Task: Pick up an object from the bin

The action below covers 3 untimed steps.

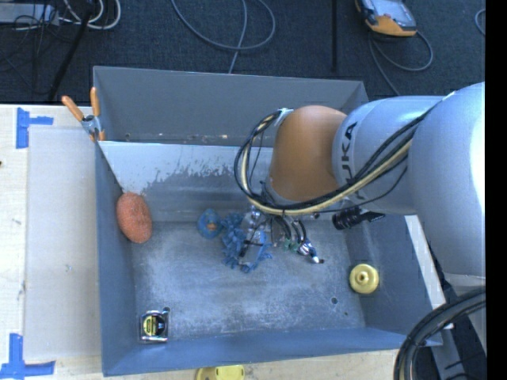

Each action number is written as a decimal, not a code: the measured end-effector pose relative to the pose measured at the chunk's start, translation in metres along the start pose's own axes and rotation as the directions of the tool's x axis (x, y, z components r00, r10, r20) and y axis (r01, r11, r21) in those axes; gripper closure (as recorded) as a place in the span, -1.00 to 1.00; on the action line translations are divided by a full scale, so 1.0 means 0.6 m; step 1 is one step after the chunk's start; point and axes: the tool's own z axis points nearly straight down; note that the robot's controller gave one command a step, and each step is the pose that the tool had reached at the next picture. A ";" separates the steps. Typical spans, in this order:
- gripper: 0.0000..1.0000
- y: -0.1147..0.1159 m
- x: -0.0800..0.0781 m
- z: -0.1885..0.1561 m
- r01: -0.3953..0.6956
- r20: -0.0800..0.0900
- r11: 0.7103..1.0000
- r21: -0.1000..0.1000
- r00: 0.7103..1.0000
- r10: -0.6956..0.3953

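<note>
Reaching into the grey metal bin (238,311) from the right, the white arm (444,157) is bending down over the middle of the floor. Its orange wrist cover (305,153), looped with black and yellow cables, is hanging above the back half of the bin.

Below the cover, the gripper (255,242) is sitting low, right down against a tangled blue toy-like thing (230,242) that is lying at the centre of the bin (irregular shape, with a small orange spot on its left end). The gripper is overlapping the right side of this blue thing. I cannot tell how far open it is, nor whether it has hold of anything, since cables and blue parts are crowding that spot.

A brown-orange oval lump (135,217) is resting against the left wall, well apart from the gripper. A yellow round knob (364,278) is lying near the right wall. A small yellow-and-black tape measure (154,324) is sitting in the front left corner.
</note>
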 end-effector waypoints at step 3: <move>1.00 -0.059 0.016 -0.100 0.064 0.002 0.998 0.000 0.998 -0.064</move>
